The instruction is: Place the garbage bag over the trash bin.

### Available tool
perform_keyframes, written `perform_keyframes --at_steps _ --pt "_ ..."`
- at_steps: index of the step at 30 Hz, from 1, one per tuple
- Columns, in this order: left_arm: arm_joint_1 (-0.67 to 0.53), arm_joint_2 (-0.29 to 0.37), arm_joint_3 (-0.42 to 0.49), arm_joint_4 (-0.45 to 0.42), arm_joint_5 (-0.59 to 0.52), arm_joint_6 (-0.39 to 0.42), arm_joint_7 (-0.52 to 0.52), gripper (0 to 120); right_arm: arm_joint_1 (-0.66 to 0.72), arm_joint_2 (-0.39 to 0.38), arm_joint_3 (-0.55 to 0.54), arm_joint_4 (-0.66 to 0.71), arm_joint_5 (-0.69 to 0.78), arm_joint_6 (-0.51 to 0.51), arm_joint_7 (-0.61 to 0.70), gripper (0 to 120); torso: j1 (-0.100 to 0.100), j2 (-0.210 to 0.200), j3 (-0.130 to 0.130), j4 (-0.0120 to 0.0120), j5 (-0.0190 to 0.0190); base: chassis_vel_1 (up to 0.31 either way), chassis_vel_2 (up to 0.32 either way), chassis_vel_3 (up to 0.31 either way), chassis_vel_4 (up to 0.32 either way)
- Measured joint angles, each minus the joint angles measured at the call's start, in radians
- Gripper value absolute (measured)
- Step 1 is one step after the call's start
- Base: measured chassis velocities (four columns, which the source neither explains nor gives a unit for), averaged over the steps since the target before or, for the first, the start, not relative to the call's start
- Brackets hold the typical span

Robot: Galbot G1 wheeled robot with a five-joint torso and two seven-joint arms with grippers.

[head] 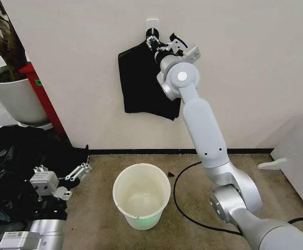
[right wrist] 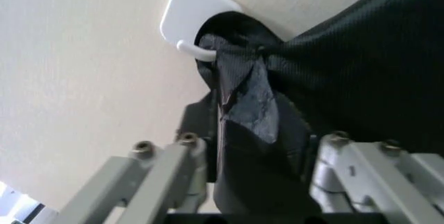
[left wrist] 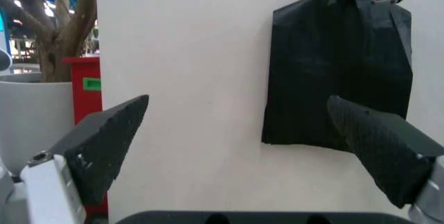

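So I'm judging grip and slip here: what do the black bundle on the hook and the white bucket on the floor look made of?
The black bundle on the white hook looks like thin plastic film: creased, faintly glossy where it bunches, with the right tool around its neck. The white bucket looks like smooth moulded plastic, slightly translucent, greenish at the base.

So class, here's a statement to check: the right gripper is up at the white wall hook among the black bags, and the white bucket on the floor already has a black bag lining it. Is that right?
Not quite. In the head view the white bucket is bare inside, with no bag over it. The rest holds: the right gripper is up at the white hook, around the black bags hanging there.
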Motion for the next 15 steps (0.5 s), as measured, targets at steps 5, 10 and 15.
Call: perform_keyframes --at_steps 5,10,15 --pt "0.002 0.0 0.002 0.0 0.001 -0.001 0.0 100 0.0 -0.005 0.0 0.0 0.002 0.0 -0.003 5 0.0 0.0 0.0 0.0 0.0 0.0 0.0 0.0 0.0" --pt "0.005 0.0 0.004 0.0 0.001 -0.001 0.001 100 0.001 -0.006 -0.003 -0.004 0.004 -0.004 -0.005 0 0.0 0.0 0.0 0.0 0.0 0.0 0.0 0.0 0.0" --pt "0.005 -0.001 0.004 0.0 0.005 -0.003 0.001 100 -0.018 -0.013 -0.012 0.017 0.004 -0.003 0.003 0 0.0 0.0 0.0 0.0001 0.0 0.0 0.0 0.0 0.0"
